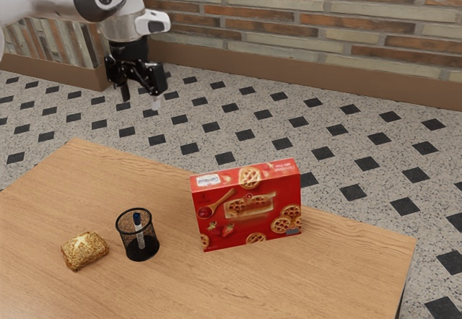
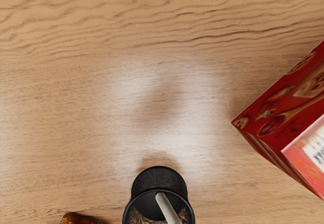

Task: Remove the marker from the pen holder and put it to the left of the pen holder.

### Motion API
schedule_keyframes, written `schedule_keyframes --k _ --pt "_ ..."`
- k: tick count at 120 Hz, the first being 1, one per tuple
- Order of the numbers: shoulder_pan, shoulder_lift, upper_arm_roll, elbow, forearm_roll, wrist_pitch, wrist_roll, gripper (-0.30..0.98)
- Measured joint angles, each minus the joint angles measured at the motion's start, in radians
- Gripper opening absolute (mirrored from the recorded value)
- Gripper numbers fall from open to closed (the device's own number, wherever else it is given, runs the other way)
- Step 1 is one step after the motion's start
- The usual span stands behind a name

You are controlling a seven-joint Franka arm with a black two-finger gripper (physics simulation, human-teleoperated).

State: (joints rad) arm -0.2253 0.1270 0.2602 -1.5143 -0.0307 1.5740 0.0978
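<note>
Counted kind by kind, there is one box [image 1: 249, 211], one pen holder [image 1: 152, 242], one marker [image 1: 140, 232] and one piece of bread [image 1: 84, 251]. That makes four kinds, a single thing in each, and four things altogether. Add the one desk [image 1: 325, 276], and the count comes to five things of five different kinds.

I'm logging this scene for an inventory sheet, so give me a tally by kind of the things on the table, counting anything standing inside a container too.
Marker: 1
Pen holder: 1
Red box: 1
Browned bread-like food piece: 1
Total: 4
</note>
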Motion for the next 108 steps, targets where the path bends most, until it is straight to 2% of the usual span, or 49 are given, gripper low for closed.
schedule_keyframes --k 13,29,38,53,84,95,108 --pt "0.0 0.001 0.002 -0.033 -0.006 0.016 0.011 0.67" --pt "0.0 0.02 0.002 -0.3 -0.034 0.135 0.013 0.67" --pt "-0.003 0.02 0.001 -0.454 -0.079 0.215 0.002 0.66" --pt "-0.011 -0.008 -0.017 -0.572 -0.129 0.307 -0.049 0.66" --pt "-0.005 -0.061 -0.021 -0.619 0.004 0.39 -0.151 0.67" --pt "-0.013 -0.137 -0.021 -0.732 0.029 0.444 -0.177 0.67" --pt "-0.007 -0.172 -0.036 -0.791 0.044 0.531 -0.201 0.67"
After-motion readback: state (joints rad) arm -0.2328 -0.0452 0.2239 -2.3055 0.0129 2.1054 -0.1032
